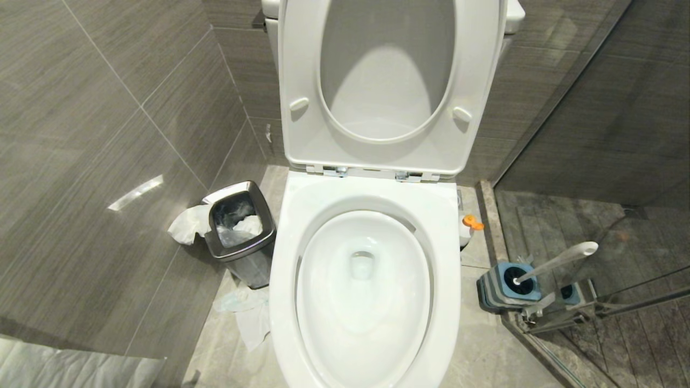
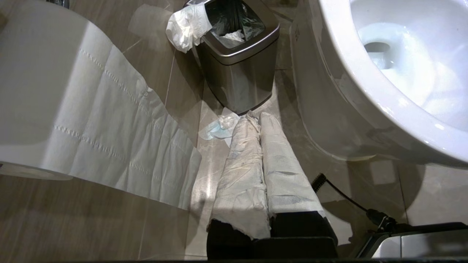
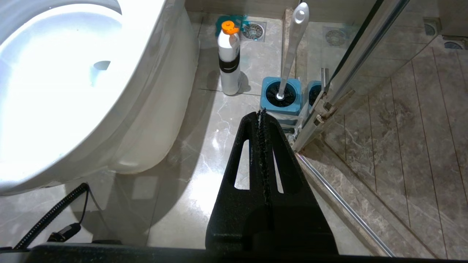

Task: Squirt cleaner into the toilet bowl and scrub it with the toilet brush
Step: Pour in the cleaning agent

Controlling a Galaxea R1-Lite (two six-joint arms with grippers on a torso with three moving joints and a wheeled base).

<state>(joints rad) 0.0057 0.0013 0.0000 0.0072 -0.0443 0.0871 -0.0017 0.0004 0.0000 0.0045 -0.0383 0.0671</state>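
Observation:
The toilet bowl (image 1: 285,280) stands open in front of me, seat and lid (image 1: 302,134) raised. To its right on the floor stands a white cleaner bottle (image 1: 468,229) with an orange cap. Right of that, the toilet brush (image 1: 560,261) leans in its blue-topped holder (image 1: 504,291), white handle up. Neither arm shows in the head view. My left gripper (image 2: 256,117) is shut and empty, its fingers wrapped in white paper, low beside the bowl (image 2: 351,84). My right gripper (image 3: 261,113) is shut and empty, pointing toward the brush (image 3: 292,47), with the bottle (image 3: 229,62) beyond and to one side.
A steel waste bin (image 1: 242,237) with tissue hanging over its rim stands left of the toilet. Crumpled tissue (image 1: 250,318) lies on the floor before it. A toilet paper roll (image 2: 55,109) hangs on the left wall. A glass shower door (image 3: 351,62) borders the brush holder (image 3: 281,96).

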